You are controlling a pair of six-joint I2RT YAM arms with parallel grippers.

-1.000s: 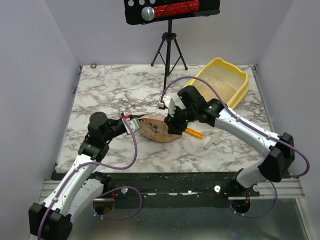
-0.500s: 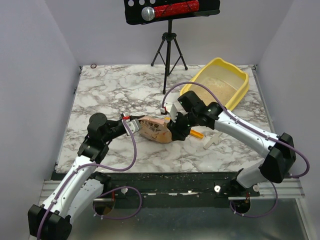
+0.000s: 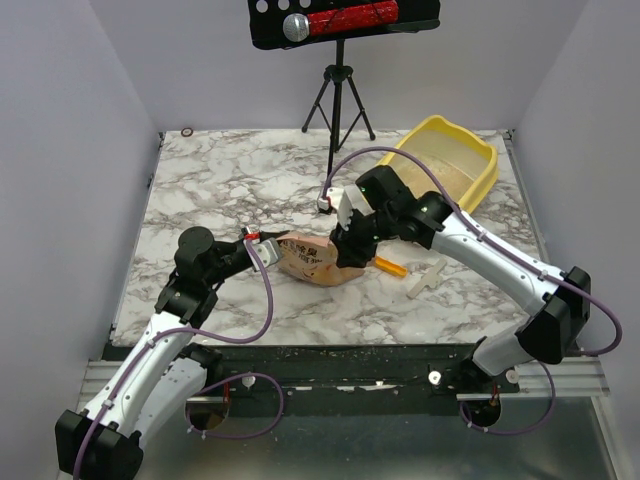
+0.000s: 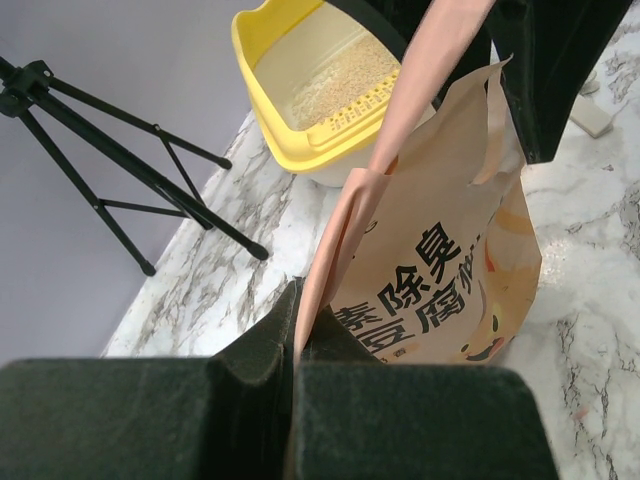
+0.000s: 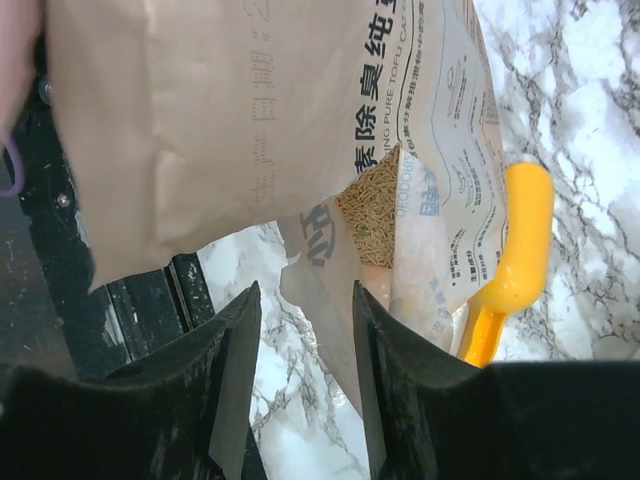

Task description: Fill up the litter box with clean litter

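The yellow litter box [image 3: 478,150] stands at the far right with beige clean litter [image 3: 440,172] in it; both also show in the left wrist view, box [image 4: 262,70] and litter [image 4: 335,85]. A tan printed paper bag [image 3: 310,260] lies mid-table. My left gripper [image 3: 262,240] is shut on the bag's edge [image 4: 340,230]. My right gripper [image 3: 350,245] is open at the bag's other end, its jaws either side of a torn flap [image 5: 320,250]. Granules [image 5: 370,215] show inside the bag's mouth.
A yellow-orange scoop [image 3: 390,266] lies just right of the bag, close to my right fingers [image 5: 515,250]. A small white piece [image 3: 425,280] lies beyond it. A black tripod [image 3: 338,100] stands at the back centre. The table's near edge is bare.
My right wrist dipped toward the scoop, then came back up over the bag's open end. The left gripper and bag have hardly moved.
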